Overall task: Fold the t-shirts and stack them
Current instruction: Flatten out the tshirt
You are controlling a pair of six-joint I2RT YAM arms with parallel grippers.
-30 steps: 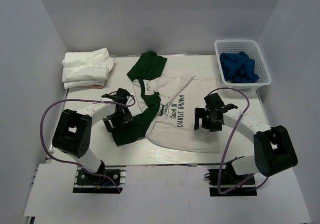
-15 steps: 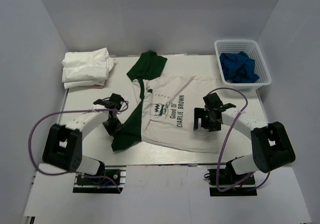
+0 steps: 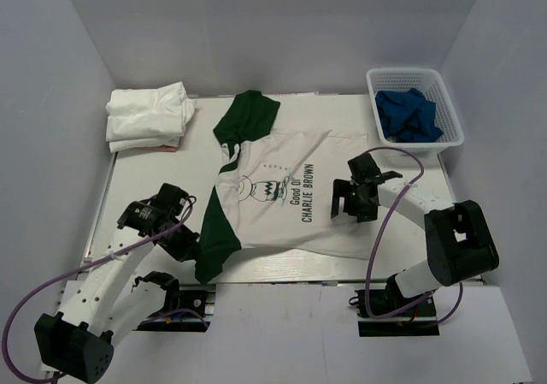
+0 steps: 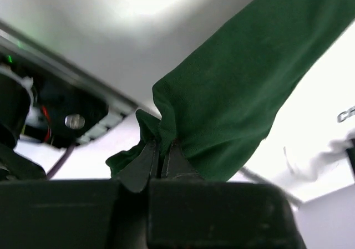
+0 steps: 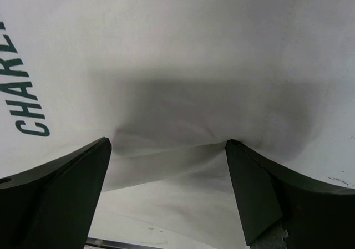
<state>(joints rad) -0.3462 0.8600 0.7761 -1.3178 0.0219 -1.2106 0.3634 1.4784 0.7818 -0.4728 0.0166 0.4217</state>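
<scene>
**A:** What changed in the view from above?

**B:** The left gripper (image 3: 192, 245) was wide open over the green sleeve (image 3: 215, 226). Now it is pinched shut on it. It has dragged the sleeve away from the basket (image 3: 453, 119), toward the near edge of the table (image 3: 145, 168). The Charlie Brown shirt (image 3: 295, 209) lies flatter now, so I think it is being made ready for folding.

**A:** And the other one?

**B:** The right gripper (image 3: 355, 197) has stayed wide open on the shirt's white part, on the side nearer the basket. The folded white shirts (image 3: 147, 115) sit far across from the basket.

**A:** What does the left wrist camera add?

**B:** Up close, the two fingers (image 4: 150, 163) squeeze a bunched bit of the sleeve's edge. From above, that is too small to see.

**A:** And the right wrist camera?

**B:** Its fingers (image 5: 55, 193) stand far apart. Only white cloth and a small wrinkle lie between them. It holds nothing.
</scene>
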